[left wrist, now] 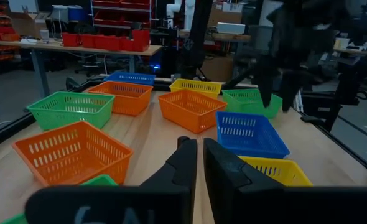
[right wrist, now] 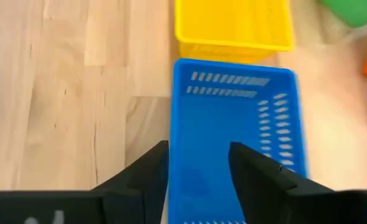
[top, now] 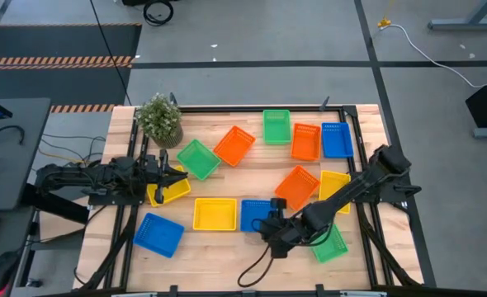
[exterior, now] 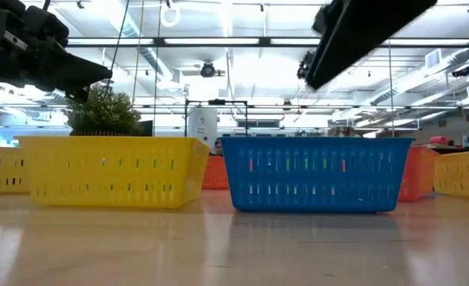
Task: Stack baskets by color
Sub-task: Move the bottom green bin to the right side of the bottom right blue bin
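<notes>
1. Baskets [top: 215, 214] lie scattered across the desk [top: 227, 256] in four colours; none looks stacked yet.
2. We judge each one light, thin-walled plastic, slightly flexible, prone to slide on wood.
3. We see the right end effector [right wrist: 199, 165] with fingers parted, above the blue basket [right wrist: 233, 143], clear of its rim.
4. We advise gripping that rim wall, not the mesh.
5. Left end effector [left wrist: 199, 168]: fingers nearly together, holding nothing, above the desk's left side.
</notes>
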You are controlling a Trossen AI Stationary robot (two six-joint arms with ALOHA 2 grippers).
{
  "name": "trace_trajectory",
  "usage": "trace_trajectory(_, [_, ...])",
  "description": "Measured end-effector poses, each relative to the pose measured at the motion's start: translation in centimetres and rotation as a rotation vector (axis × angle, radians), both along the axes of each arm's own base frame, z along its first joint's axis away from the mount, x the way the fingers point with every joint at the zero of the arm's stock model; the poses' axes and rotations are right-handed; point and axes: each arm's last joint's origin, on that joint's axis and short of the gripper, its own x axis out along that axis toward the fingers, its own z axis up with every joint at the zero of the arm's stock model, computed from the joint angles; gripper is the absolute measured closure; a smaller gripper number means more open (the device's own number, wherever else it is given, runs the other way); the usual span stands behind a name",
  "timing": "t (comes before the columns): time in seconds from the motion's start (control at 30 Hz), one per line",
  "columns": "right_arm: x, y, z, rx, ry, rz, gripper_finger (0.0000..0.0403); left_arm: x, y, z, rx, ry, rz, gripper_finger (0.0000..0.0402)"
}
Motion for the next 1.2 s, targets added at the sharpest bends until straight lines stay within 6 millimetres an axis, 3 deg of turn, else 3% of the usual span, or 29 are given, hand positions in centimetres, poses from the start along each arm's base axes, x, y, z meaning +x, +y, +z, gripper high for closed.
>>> trace_trajectory(0.3, [-5.9,-0.2,2.9,0.033,0.206,-0.128,0.0233,0.0,0.0,0.0,0.0,0.0,0.0,0.0368])
trace_trajectory(0.53, [-8.8,1.7,2.8,0.205,0.267,-0.456,0.0232,0.0,0.0,0.0,0.0,0.0,0.0,0.0369])
trace_trajectory(0.7, [-9.1,3.2,1.2,0.309,0.314,-0.658,0.0221,0.0,0.0,0.0,0.0,0.0,0.0,0.0363])
trace_trajectory(0.9, [-8.3,3.6,-1.6,0.265,0.398,-0.801,0.0199,0.0,0.0,0.0,0.0,0.001,0.0,0.0369])
trace_trajectory(1.07, [-7.4,3.5,-3.7,0.244,0.518,-0.813,0.0198,0.0,0.0,0.0,0.0,0.001,0.0,0.0374])
trace_trajectory(1.2, [-6.8,3.9,-4.9,0.234,0.561,-0.721,0.0222,0.0,0.0,0.0,0.0,0.001,0.0,0.037])
